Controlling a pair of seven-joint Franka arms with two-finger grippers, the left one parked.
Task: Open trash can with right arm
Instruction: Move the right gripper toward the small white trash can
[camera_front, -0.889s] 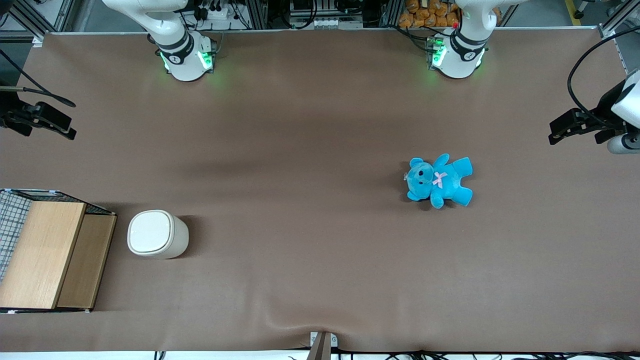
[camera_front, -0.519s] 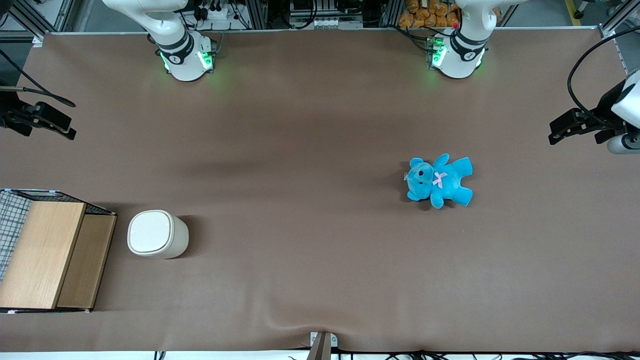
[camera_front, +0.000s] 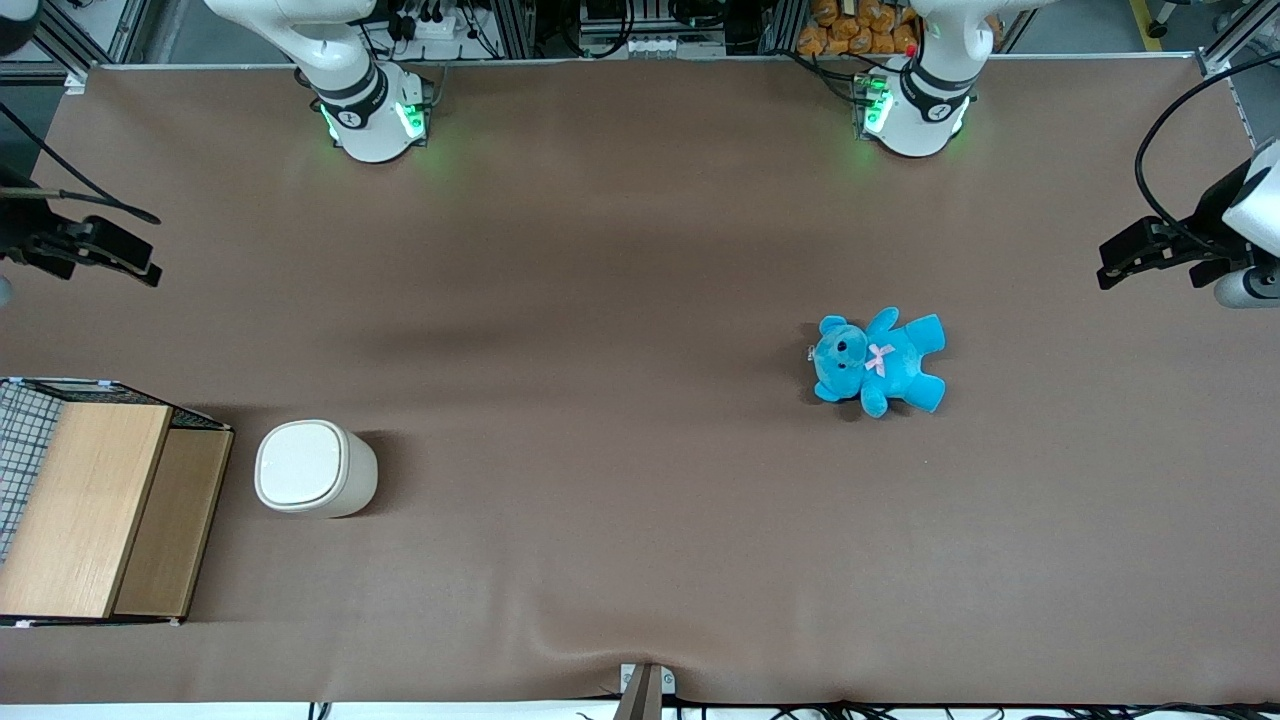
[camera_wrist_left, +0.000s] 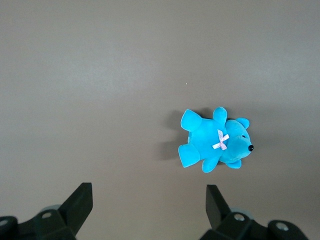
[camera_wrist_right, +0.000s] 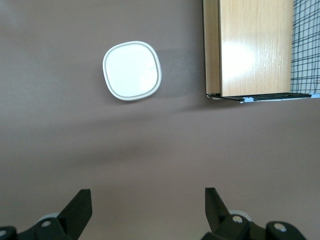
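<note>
The trash can (camera_front: 313, 467) is a small cream-white bin that stands upright on the brown table with its flat lid down. In the right wrist view the trash can (camera_wrist_right: 132, 71) shows from straight above, beside the crate. My right gripper (camera_front: 128, 262) hangs high over the working arm's end of the table, farther from the front camera than the bin and well apart from it. Its fingers are spread wide open in the wrist view, where the gripper (camera_wrist_right: 146, 200) has only bare tablecloth between them.
A wooden-topped wire crate (camera_front: 95, 500) stands right beside the bin at the working arm's end; the same crate (camera_wrist_right: 250, 47) shows in the wrist view. A blue teddy bear (camera_front: 878, 360) lies toward the parked arm's end of the table.
The right gripper has come down slightly. Bin, crate and bear have not moved.
</note>
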